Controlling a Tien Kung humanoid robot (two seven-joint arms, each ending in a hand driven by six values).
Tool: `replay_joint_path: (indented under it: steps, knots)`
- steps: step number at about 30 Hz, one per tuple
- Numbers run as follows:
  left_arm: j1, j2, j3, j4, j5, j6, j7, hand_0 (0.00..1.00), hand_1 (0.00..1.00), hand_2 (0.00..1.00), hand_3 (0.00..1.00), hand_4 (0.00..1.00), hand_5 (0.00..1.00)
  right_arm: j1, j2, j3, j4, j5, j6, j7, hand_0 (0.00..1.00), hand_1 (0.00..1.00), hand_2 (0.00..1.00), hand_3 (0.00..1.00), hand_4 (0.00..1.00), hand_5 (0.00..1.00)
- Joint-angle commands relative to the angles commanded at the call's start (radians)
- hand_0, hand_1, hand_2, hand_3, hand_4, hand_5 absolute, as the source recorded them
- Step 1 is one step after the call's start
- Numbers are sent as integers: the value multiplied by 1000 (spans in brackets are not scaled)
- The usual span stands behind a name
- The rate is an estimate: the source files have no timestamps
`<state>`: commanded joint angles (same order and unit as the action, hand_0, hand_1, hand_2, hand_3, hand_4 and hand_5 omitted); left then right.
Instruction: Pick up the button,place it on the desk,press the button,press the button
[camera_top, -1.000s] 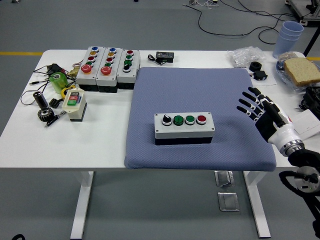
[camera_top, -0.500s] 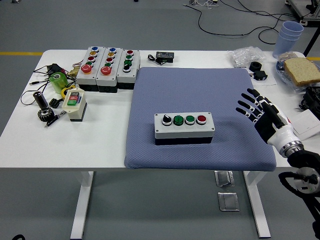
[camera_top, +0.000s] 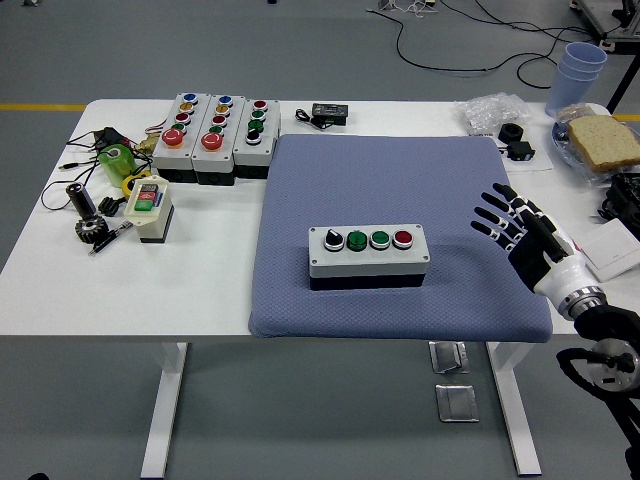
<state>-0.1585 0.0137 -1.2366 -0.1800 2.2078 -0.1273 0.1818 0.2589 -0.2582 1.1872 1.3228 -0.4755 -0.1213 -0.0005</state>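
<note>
Cropping hides my right arm's elbow at the frame edge; right hand hovers fingers spread, empty. Grey button box, four buttons, sits mid blue mat.

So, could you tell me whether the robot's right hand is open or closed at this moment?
Open: the right hand hovers over the blue mat's right edge, fingers spread, holding nothing.

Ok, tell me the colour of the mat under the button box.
Blue-grey mat, clear in the head view.
</note>
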Motion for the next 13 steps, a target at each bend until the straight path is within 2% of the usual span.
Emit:
replay_joint_path:
  steps: [13]
  knots:
    - [4, 0, 2, 0, 2, -1, -1, 651, 633, 630, 551, 325, 856, -5, -2, -1, 0, 5, -4, 2, 688, 635, 708, 663, 740, 385]
